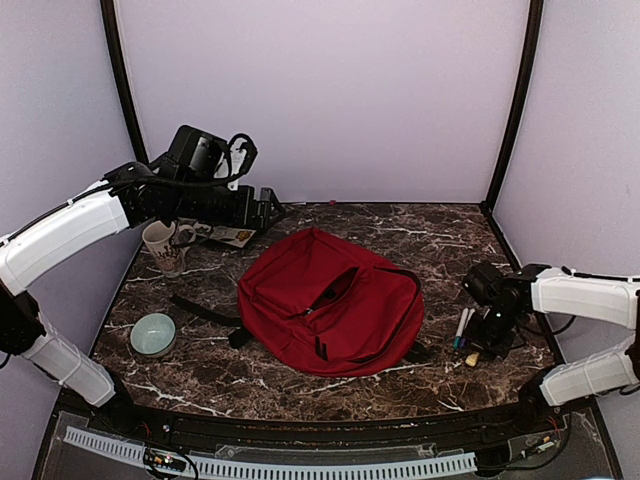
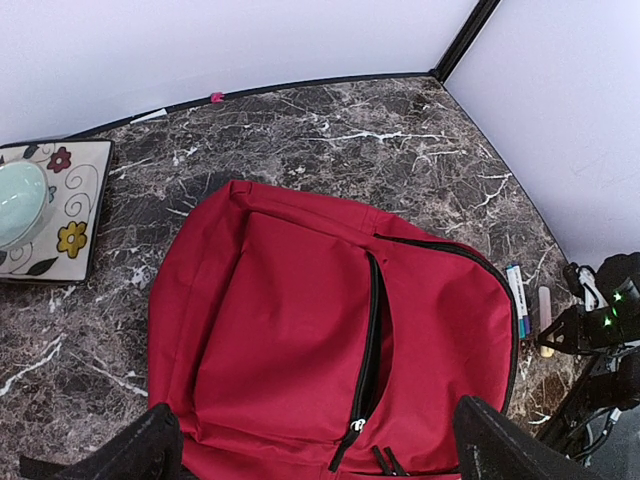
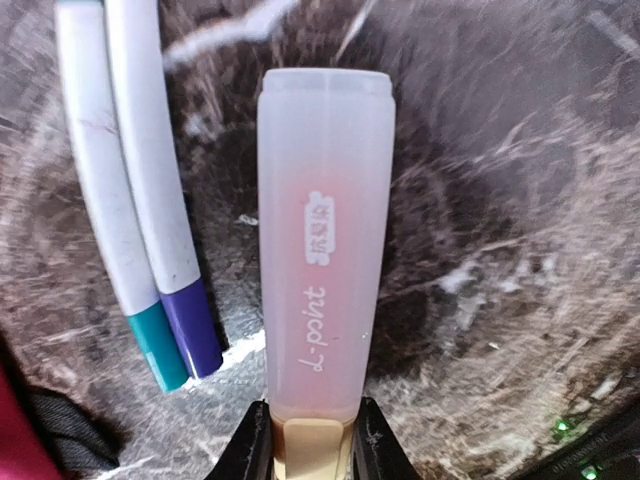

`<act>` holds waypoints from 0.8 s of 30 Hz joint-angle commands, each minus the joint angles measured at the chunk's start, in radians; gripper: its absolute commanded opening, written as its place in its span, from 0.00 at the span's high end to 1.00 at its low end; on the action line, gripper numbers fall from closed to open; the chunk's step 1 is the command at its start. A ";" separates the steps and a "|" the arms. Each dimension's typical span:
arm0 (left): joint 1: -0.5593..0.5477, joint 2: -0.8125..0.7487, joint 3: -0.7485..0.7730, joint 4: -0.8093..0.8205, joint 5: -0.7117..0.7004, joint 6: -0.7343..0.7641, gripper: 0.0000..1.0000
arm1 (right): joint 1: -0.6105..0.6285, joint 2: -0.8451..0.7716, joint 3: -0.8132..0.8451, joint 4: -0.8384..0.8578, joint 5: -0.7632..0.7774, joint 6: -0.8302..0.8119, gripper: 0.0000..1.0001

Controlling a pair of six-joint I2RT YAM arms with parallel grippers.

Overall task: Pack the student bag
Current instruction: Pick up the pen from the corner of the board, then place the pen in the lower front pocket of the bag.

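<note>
The red student bag point(image 1: 330, 300) lies flat in the middle of the marble table, its black front zipper open point(image 2: 372, 330). My left gripper point(image 1: 268, 210) is open and empty, held high over the back left and looking down on the bag point(image 2: 300, 330); its fingertips point(image 2: 150, 448) show at the bottom corners. My right gripper point(image 3: 311, 445) is low at the table's right, right of the bag, and is shut on the beige end of a pink highlighter point(image 3: 322, 250) with a frosted cap. Two white pens point(image 3: 135, 190), teal- and purple-tipped, lie just left of it.
A white mug point(image 1: 163, 247) stands at the back left and a pale green bowl point(image 1: 153, 333) at the front left. A flowered square plate point(image 2: 70, 205) lies by the back wall. Black bag straps point(image 1: 205, 310) trail left of the bag. Walls enclose the table.
</note>
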 commanded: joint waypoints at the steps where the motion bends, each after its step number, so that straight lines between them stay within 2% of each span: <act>1: 0.004 0.000 0.023 0.016 0.001 0.014 0.03 | -0.005 -0.072 0.073 -0.074 0.083 -0.008 0.80; 4: 0.004 0.010 0.034 0.026 0.015 0.010 0.03 | -0.005 -0.117 0.122 -0.050 0.097 -0.051 0.83; 8: 0.005 0.034 0.063 0.032 0.062 0.016 0.03 | -0.003 -0.176 0.196 0.080 0.037 -0.181 0.84; 15: 0.004 0.129 0.182 0.031 0.298 0.036 0.04 | 0.011 -0.192 0.326 0.293 -0.150 -0.420 0.86; 24: 0.002 0.295 0.363 -0.030 0.668 0.033 0.06 | 0.244 -0.066 0.503 0.341 -0.136 -0.725 0.86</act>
